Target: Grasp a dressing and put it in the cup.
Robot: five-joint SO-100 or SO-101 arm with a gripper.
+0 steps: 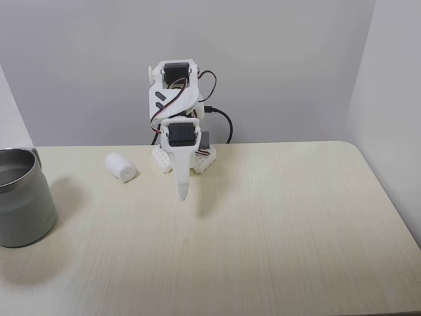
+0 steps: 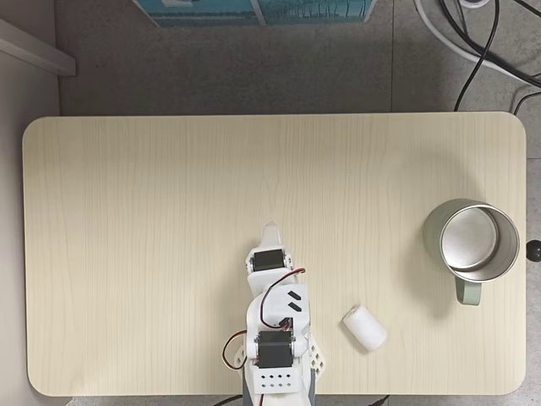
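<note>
Where the table (image 1: 276, 230) meets the arm's base, we see the dressing (image 1: 120, 166) lying on its side, just beside that base and well apart from the cup (image 1: 23, 197), which the front view's left edge cuts off. The gripper (image 1: 182, 195) hangs empty, pointing down; we cannot tell whether its fingers are parted.

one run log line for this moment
pincer: shut, empty, above table | dressing: lying on table beside arm base, untouched | cup: upright, empty | stage: grasp not yet begun
</note>
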